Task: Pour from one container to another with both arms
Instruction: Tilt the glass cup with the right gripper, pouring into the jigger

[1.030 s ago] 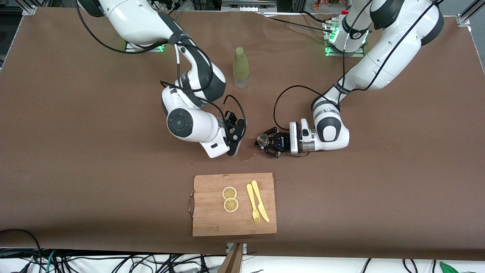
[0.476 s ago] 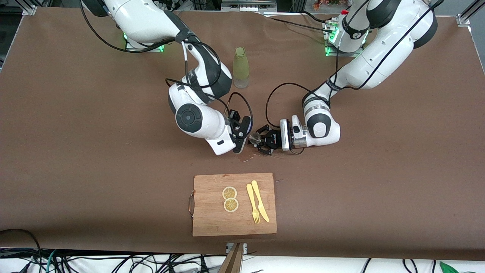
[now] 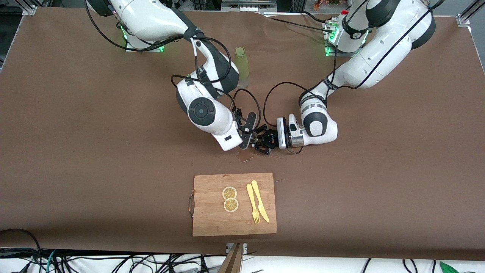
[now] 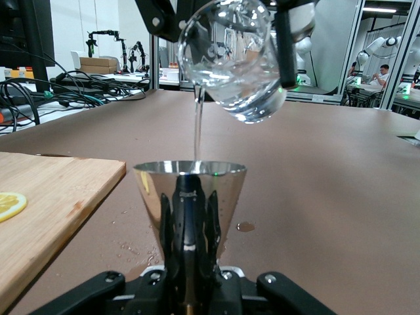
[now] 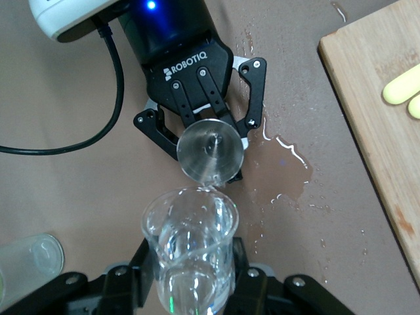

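My left gripper point(image 3: 260, 140) is low over the table's middle, shut on a shiny metal cone cup point(image 4: 190, 190) that stands upright with its mouth up. Its black fingers point(image 4: 172, 226) clasp the cup's narrow lower part. My right gripper point(image 3: 248, 133) meets it there, shut on a clear glass point(image 5: 190, 243) of water. The glass point(image 4: 233, 59) is tilted above the cup. A thin stream of water point(image 4: 197, 131) falls from its lip into the metal cup point(image 5: 210, 149). In the front view the glass is mostly hidden by the right hand.
A puddle point(image 5: 279, 164) wets the brown table beside the cup. A wooden cutting board point(image 3: 212, 223) with two lemon slices point(image 3: 230, 199) and a yellow fork and knife point(image 3: 257, 203) lies nearer the front camera. A green bottle point(image 3: 242, 64) stands farther back, partly hidden by the right arm.
Both hands have closed in on each other. The right gripper brought the glass over the metal cup in the left gripper, and water now runs from it.
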